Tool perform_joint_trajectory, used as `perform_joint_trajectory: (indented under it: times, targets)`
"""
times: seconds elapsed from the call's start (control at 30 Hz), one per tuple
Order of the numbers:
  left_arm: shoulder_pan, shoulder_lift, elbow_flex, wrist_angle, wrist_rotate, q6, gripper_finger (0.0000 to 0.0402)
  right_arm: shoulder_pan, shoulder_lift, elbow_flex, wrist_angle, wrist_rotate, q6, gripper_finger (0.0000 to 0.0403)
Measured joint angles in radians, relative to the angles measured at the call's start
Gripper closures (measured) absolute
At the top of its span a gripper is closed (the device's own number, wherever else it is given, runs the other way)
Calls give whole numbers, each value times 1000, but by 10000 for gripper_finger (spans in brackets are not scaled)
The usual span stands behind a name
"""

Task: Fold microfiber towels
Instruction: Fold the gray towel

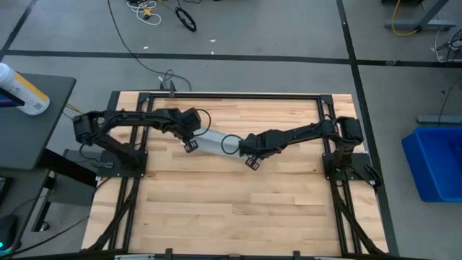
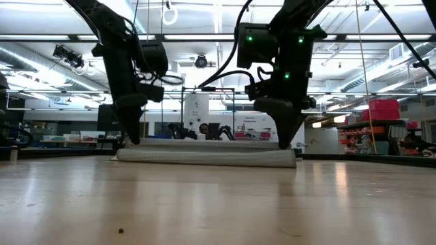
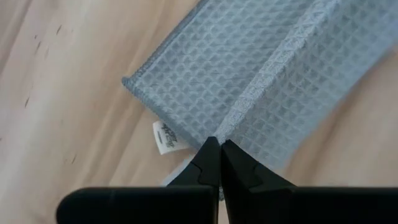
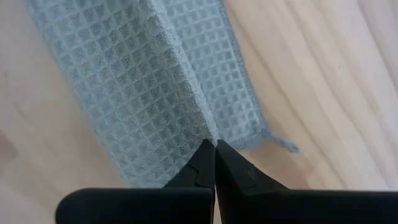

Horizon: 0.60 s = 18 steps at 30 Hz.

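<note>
One light grey-blue microfiber towel (image 1: 213, 142) lies as a narrow folded strip on the wooden table, left of centre and toward the far side. It also shows in the low view (image 2: 204, 157), its ridge held up between my grippers. A white tag (image 3: 165, 137) sticks out at its left end. My left gripper (image 1: 191, 145) is shut on the towel at that end, and my right gripper (image 1: 252, 162) is shut on it at the other end. Both point steeply down. My left gripper pinches a raised ridge of the towel (image 3: 235, 119) between its two fingers, close to the tagged end. The fingers come from above, slanting down. The ridge runs away along the strip, and the cloth on both sides of it lies on the table. My right gripper pinches the same raised ridge (image 4: 205, 127) at the towel's other end, next to a corner with a loose thread. Its fingers also come steeply from above. Cloth on either side of the ridge rests on the wood.
Black frame rails (image 1: 231, 95) edge the table's far side and both arm bases. A blue bin (image 1: 437, 162) stands off the right edge, and a bottle (image 1: 22, 90) lies on a side table at the left. Bare wood (image 1: 231, 209) stretches toward the near edge.
</note>
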State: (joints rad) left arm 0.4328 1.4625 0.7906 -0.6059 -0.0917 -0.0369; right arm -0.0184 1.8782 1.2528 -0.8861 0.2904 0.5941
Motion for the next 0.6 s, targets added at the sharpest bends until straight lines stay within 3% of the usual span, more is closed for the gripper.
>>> perform_joint_trajectory:
  times: [0.37,0.6]
  targets:
    - [29,95,134,-20,-84,141,400,-71,0,-2,-3,-3,-27,403]
    - [122,96,158,-36,-27,192,400,-71,0,-16,34,-7,-18,403]
